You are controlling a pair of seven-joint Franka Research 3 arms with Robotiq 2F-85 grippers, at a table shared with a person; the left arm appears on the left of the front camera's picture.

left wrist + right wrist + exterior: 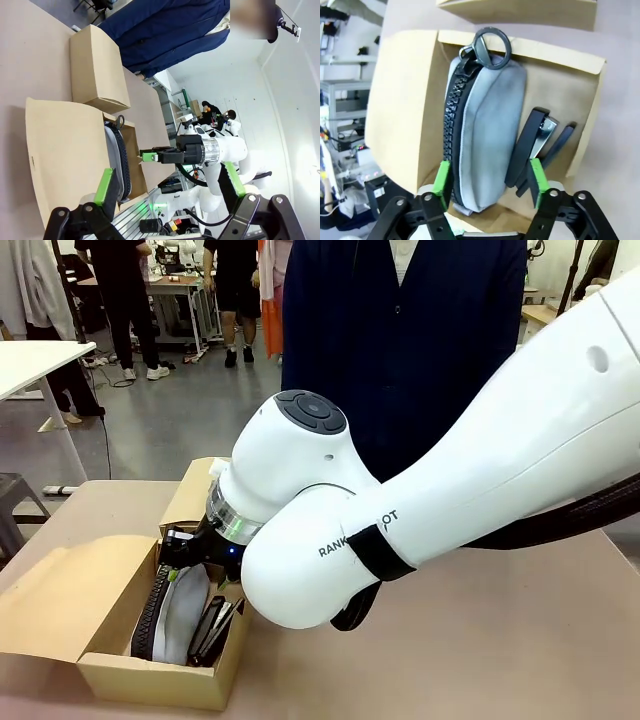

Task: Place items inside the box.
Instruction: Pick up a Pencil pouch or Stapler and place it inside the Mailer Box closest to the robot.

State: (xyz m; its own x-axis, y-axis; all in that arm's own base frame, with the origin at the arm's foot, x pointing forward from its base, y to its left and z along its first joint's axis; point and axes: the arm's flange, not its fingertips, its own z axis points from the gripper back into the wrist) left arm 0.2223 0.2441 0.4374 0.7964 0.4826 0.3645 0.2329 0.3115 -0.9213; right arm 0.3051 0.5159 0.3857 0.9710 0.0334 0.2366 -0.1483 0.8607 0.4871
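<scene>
1. The box (160, 680) sits at the table's (500, 640) near left corner, its lid flap (60, 605) spread out to the left.
2. In it, the pouch (188, 612) lies on the left, the staplers (218, 625) beside it on the right.
3. The smaller box (188, 498) stands just behind the box.
4. A person (400, 340) stands at the table's far side.

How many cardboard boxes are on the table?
2. The larger open box sits front left on the table; the smaller closed box stands just behind it.
</scene>
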